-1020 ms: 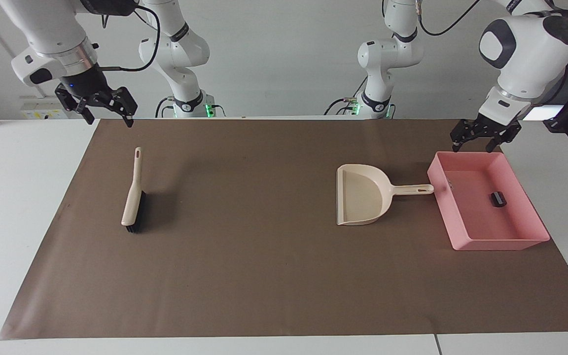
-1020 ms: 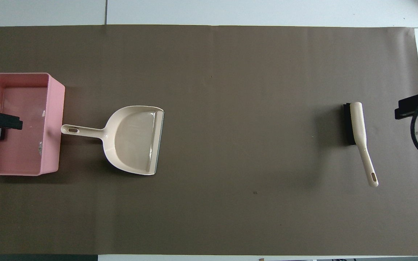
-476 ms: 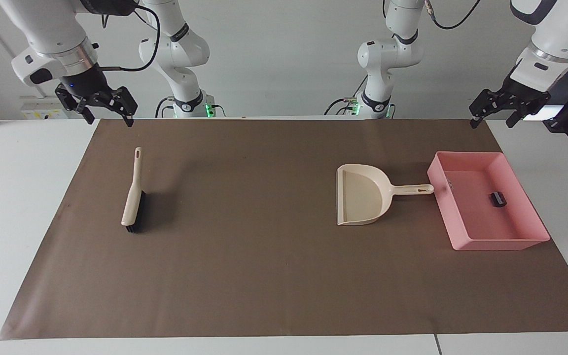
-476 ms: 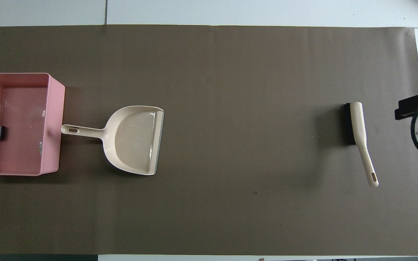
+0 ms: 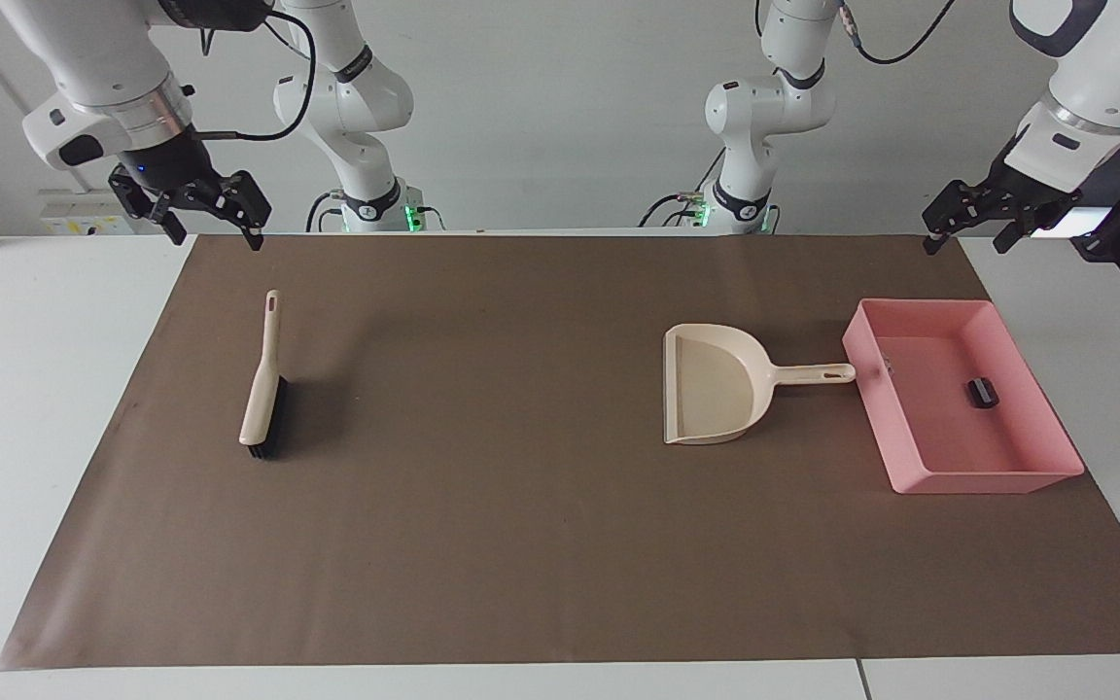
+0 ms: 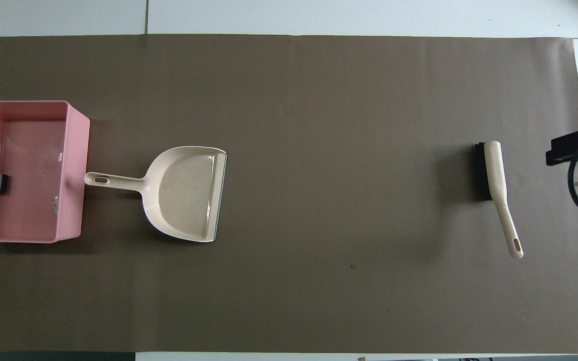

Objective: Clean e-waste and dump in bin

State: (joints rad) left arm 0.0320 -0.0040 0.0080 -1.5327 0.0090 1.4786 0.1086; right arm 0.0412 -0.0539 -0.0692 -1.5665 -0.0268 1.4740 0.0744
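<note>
black block (image 5: 982,393) in pink bin (image 5: 1056,428) | small, light, stiff; pinch its sides | white piece not visible | left hand (image 5: 969,227) open, empty, over table edge | right hand (image 5: 212,216) open, empty, waiting

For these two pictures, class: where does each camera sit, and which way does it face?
Facing view: high across the table, looking at the robots; both arms, left claw and right claw show.
Overhead view: above the middle of the table, looking straight down; only claw tips at the edges show.
Shared: pink bin, dustpan, brush.
</note>
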